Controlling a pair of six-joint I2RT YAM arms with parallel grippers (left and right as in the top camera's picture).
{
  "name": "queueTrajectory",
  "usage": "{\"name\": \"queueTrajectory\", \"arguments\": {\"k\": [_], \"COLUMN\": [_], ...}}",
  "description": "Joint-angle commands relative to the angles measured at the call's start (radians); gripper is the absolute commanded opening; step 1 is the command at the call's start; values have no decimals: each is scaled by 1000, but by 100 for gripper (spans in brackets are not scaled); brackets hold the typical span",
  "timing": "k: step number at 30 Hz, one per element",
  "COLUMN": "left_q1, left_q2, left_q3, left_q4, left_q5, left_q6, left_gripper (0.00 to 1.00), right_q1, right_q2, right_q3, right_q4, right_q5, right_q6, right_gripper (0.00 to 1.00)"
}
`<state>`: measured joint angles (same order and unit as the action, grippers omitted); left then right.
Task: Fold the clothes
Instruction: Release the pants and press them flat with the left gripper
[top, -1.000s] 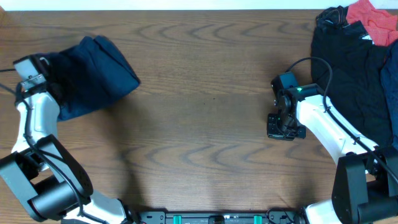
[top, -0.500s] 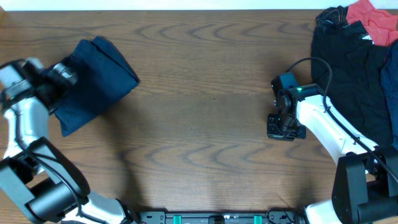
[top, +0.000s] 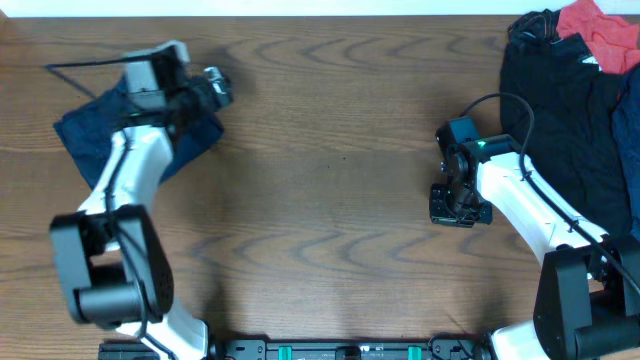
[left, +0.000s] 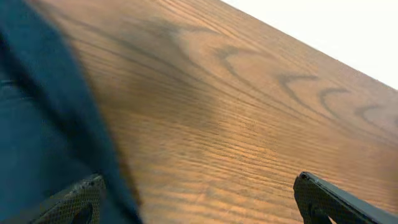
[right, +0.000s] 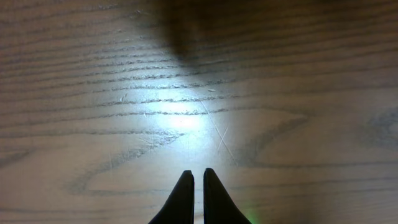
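Note:
The clothes (top: 85, 130), a dark navy folded bundle, lie at the table's far left rear, partly under my left arm. My left gripper (top: 215, 88) hovers over their right edge, open wide and holding nothing. In the left wrist view the navy cloth (left: 37, 124) fills the left side, with one fingertip over it and the other over bare wood; the left gripper (left: 198, 196) spans that gap. My right gripper (top: 452, 208) rests low over bare wood at mid-right, well away from the clothes. It is shut and empty, and the right gripper (right: 199, 177) shows its two tips pressed together.
A heap of black garments (top: 570, 110) covers the right rear corner, with a red cloth (top: 600, 35) on top. It lies just right of my right arm. The table's back edge (left: 323, 53) runs close behind the left gripper.
My left gripper has opened and let go of the clothes, then swung from the far left edge rightward over the bundle. The right arm has not moved.

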<state>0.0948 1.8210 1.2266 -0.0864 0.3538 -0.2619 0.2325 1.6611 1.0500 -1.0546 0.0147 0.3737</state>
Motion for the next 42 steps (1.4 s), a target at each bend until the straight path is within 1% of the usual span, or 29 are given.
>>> {"name": "queueTrajectory", "arguments": {"k": [1,3,7,10,13,16,24,29,37,38,41,42], "left_q1": [-24,-29,-10,30,75,116,178,183,183,183,176,169], "left_q2": [79,116,160,151,137,129,106,95,62,57,24,7], "left_q3": [20,20,20,20,20,20,20,20,20,20,20,20], "left_q4": [12,8,-53,-141,-211,-249,-360,-431,-508,-515,-532,-535], "left_q5": [-60,-60,-71,-133,-146,-146,-152,-255,-329,-323,-186,-136], "left_q6": [2,2,2,2,2,3,93,93,82,71,71,74], "left_gripper": [98,98,98,98,98,98,99,99,98,98,98,98], "right_q1": [-5,-5,-5,-5,-5,-5,-5,-5,-5,-5,-5,-5], "right_q2": [-16,-16,-16,-16,-16,-16,-16,-16,-16,-16,-16,-16], "right_q3": [6,6,6,6,6,6,6,6,6,6,6,6], "right_q4": [-1,-1,-5,-2,4,10,8,17,19,21,37,49], "right_q5": [-4,-4,-4,-3,-1,4,4,3,3,3,3,-1], "right_q6": [-12,-12,-12,-13,-13,-13,-13,-12,-12,-12,-12,-12], "right_gripper": [6,6,6,7,7,7,7,7,8,8,11,14]}}
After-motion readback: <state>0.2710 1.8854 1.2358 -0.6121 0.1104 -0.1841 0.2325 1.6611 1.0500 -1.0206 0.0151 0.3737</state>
